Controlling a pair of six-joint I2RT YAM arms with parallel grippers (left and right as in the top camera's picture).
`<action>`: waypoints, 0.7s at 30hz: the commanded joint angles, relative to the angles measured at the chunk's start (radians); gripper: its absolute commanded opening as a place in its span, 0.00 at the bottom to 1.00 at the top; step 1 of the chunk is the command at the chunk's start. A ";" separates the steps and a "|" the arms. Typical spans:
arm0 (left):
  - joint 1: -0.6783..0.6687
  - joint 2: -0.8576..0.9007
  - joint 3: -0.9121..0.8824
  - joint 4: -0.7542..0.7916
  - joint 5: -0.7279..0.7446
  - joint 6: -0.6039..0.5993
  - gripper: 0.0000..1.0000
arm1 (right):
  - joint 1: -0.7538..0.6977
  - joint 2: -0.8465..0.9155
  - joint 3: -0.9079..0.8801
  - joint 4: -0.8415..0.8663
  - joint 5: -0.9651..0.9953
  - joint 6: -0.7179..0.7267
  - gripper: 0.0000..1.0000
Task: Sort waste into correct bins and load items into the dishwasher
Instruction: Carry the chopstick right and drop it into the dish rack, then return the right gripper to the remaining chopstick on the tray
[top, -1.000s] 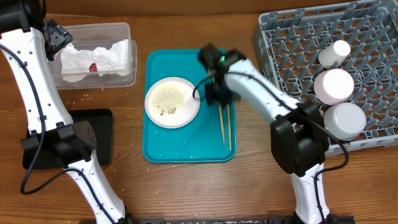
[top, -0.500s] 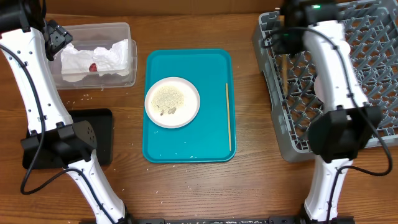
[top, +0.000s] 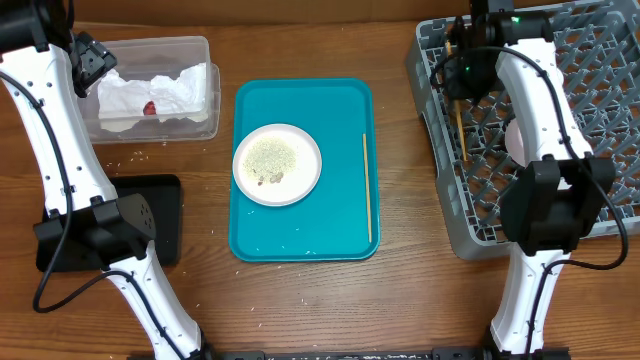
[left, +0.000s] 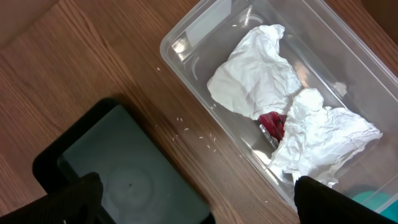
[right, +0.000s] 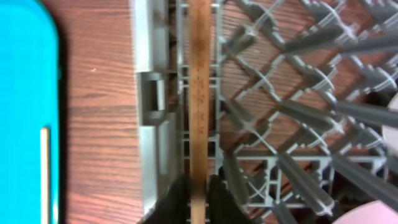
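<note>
My right gripper (top: 462, 78) is opening and letting go of one wooden chopstick (top: 460, 125) over the left part of the grey dish rack (top: 590, 60). The right wrist view shows the chopstick (right: 199, 93) between the opening fingers (right: 198, 199) above the rack's pegs (right: 280, 112). The second chopstick (top: 366, 190) lies on the teal tray (top: 345, 100), right of the white plate (top: 277, 164), which holds rice scraps. My left gripper (top: 92, 58) is open and empty (left: 199, 205) beside the clear tub (top: 150, 50). The tub holds the crumpled napkin (left: 261, 68) and the red wrapper (left: 272, 123).
The black tray (top: 165, 215) sits at the front left, partly under the left arm's base; it also shows in the left wrist view (left: 118, 168). Loose rice grains (top: 130, 157) lie on the wood beside it. A pink dish (top: 513, 135) in the rack shows behind my right arm.
My right gripper lifted one chopstick off the teal tray and carried it right, over the rack. The other chopstick stayed on the tray. The left arm has not moved.
</note>
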 joint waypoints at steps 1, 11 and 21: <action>-0.007 -0.006 -0.003 0.001 -0.003 -0.012 1.00 | 0.011 -0.008 0.000 0.003 -0.027 -0.017 0.38; -0.007 -0.006 -0.003 0.001 -0.003 -0.012 1.00 | 0.051 -0.034 0.040 -0.064 -0.160 0.093 0.90; -0.007 -0.006 -0.003 0.001 -0.003 -0.012 1.00 | 0.291 -0.039 -0.037 -0.140 -0.149 0.220 0.78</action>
